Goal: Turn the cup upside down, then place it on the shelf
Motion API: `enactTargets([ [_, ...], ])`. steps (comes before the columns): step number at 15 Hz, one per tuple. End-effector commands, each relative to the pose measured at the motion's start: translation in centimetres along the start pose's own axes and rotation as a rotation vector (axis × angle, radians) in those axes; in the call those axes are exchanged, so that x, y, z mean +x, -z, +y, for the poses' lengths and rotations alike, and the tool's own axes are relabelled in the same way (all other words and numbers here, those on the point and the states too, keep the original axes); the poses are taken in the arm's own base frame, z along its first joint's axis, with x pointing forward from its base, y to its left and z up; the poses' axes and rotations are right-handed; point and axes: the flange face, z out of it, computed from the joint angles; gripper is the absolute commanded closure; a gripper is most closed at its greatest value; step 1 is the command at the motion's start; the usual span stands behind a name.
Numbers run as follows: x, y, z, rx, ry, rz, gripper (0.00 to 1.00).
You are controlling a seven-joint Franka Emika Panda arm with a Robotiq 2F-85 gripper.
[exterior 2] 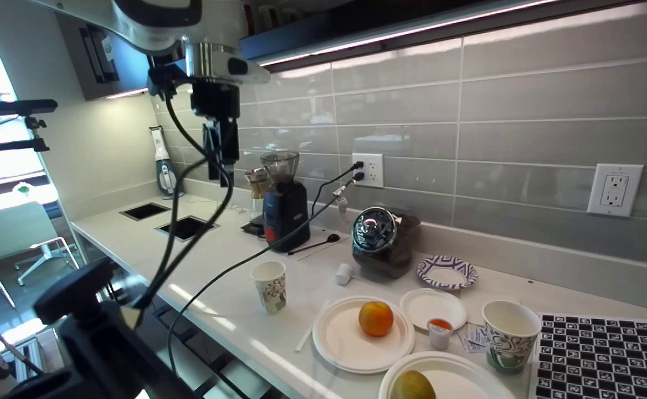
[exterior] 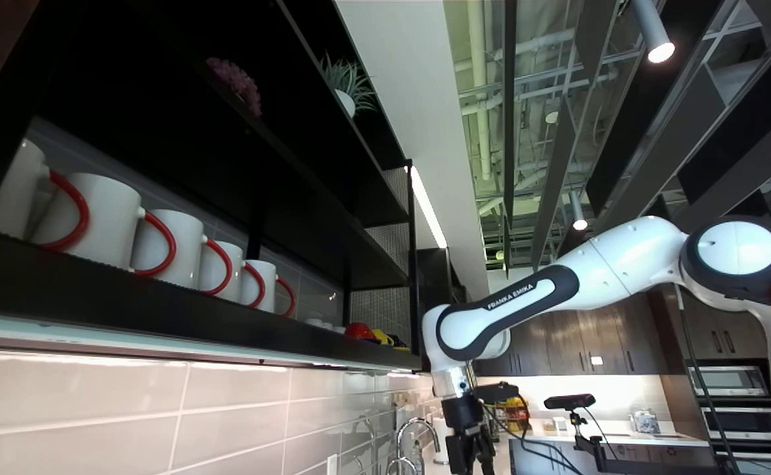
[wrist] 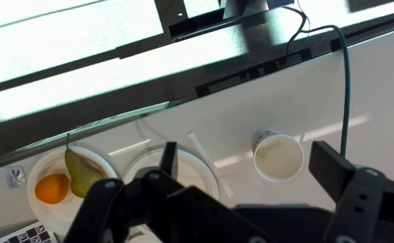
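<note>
A white paper cup (exterior 2: 268,288) with a green-grey leaf print stands upright on the counter. In the wrist view the cup (wrist: 278,158) is seen from above, its open mouth up, apart from the fingers. No plain dull-green cup shows in these views. My gripper (wrist: 249,162) is open and empty; the paper cup appears between its fingers, nearer the right one. In both exterior views the gripper (exterior: 471,455) hangs pointing down; it is well above the counter (exterior 2: 221,174). The dark shelf (exterior: 181,310) runs along the wall; its lower edge shows above the tiles (exterior 2: 329,30).
White mugs (exterior: 105,218) with red handles line the shelf's lower tier. The counter holds plates (exterior 2: 326,354), an orange (exterior 2: 376,318), a pear (exterior 2: 412,386), another paper cup (exterior 2: 509,338), a checkered board (exterior 2: 606,354), a grinder (exterior 2: 286,210) and a cord (exterior 2: 246,259).
</note>
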Motion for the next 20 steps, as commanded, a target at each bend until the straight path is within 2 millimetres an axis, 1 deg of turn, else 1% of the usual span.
enactTargets([
  [1,1.9,-6.0,1.0,0.130,-0.094,0.067,0.00],
  [3,3.6,-9.6,1.5,0.214,-0.171,0.098,0.00],
  [5,5.3,-12.6,1.9,0.306,-0.238,0.092,0.00],
  [9,8.0,-17.2,2.3,0.488,-0.397,0.047,0.00],
  [11,8.9,-19.3,2.6,0.563,-0.486,0.006,0.00],
  [12,9.7,-20.8,3.0,0.596,-0.534,-0.018,0.00],
  [13,10.1,-21.6,3.3,0.621,-0.576,-0.033,0.00],
  [14,10.6,-22.9,3.3,0.646,-0.601,-0.068,0.00],
  [15,10.8,-23.9,3.2,0.663,-0.614,-0.099,0.00],
  [16,10.9,-24.3,3.0,0.677,-0.595,-0.152,0.00],
  [17,9.5,-23.4,3.2,0.625,-0.587,-0.088,0.00],
  [18,9.8,-24.1,3.1,0.636,-0.589,-0.121,0.00],
  [20,10.3,-24.7,3.0,0.641,-0.587,-0.143,0.00],
])
